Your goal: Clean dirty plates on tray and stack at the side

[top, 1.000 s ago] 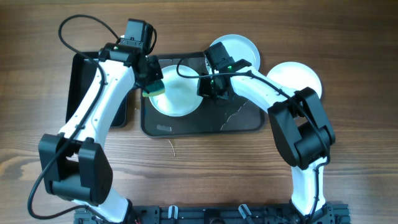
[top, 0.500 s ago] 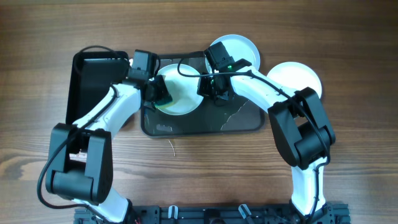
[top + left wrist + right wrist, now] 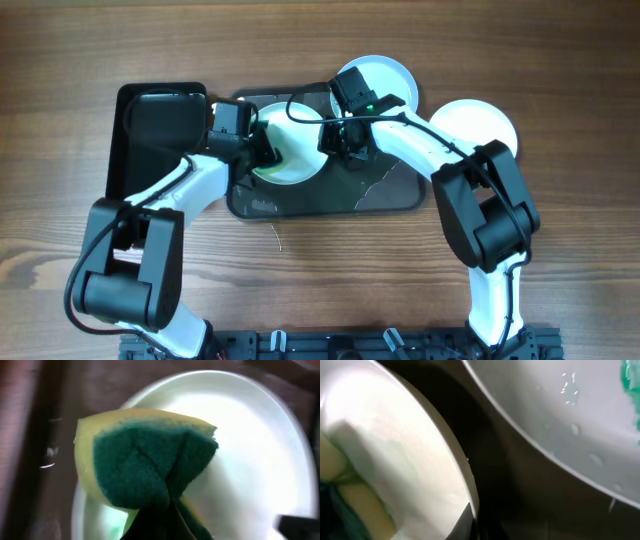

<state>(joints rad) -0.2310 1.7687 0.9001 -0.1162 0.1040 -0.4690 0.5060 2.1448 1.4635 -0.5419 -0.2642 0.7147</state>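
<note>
A white plate [image 3: 295,150] lies on the left half of the dark grey tray [image 3: 392,195]. My left gripper [image 3: 262,152] is shut on a yellow and green sponge [image 3: 150,460], which presses on the left part of this plate [image 3: 250,460]. My right gripper [image 3: 336,140] is shut on the right rim of the same plate [image 3: 395,445]. A second plate [image 3: 378,82] sits at the tray's far right corner, with a teal smear [image 3: 631,390] on it. A third plate [image 3: 478,125] rests on the table to the right of the tray.
A smaller, deeper black tray [image 3: 160,130] stands left of the grey tray, under my left arm. Water streaks mark the grey tray's right half. A small pale scrap [image 3: 277,238] lies on the wooden table in front of the tray.
My left gripper has carried the sponge from the plate's far left edge down and right onto the plate. The right arm has not moved.
</note>
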